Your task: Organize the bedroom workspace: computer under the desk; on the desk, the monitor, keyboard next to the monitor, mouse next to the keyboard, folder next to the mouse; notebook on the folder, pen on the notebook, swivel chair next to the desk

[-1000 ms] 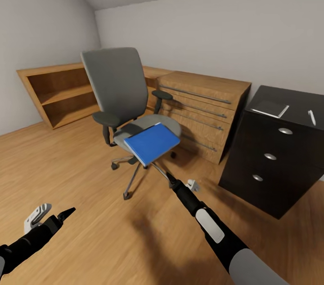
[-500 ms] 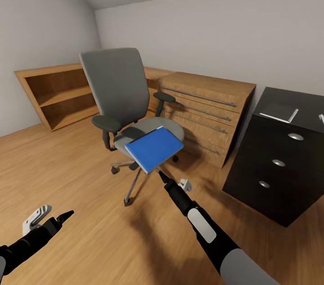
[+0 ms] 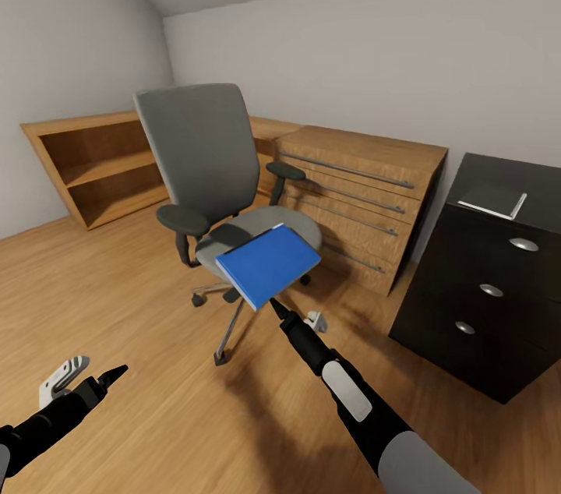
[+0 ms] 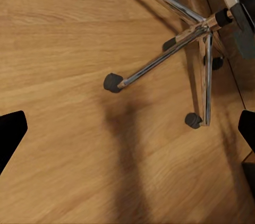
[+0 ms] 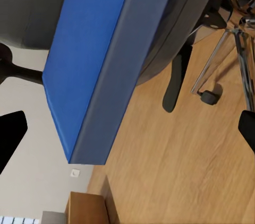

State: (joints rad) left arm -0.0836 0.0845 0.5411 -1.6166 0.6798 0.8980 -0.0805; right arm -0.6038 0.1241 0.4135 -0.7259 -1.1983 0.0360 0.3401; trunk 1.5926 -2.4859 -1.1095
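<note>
right claw point(image 3: 274, 305) jaws spread wide and empty just under the folder's point(image 3: 267, 262) near edge (folder on swivel chair point(image 3: 210, 167) seat), left claw point(image 3: 109, 375) open and idle low, step looks like folder pickup, next close on edge and carry to counter point(image 3: 510, 190).

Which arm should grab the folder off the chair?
Right. The right gripper reaches just below the folder on the swivel chair, fingers spread either side. The left gripper hangs low over the floor, farther away.

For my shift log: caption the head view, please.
Right claw reaching toward the blue folder on the swivel chair; notebook waits on the black cabinet.
</note>
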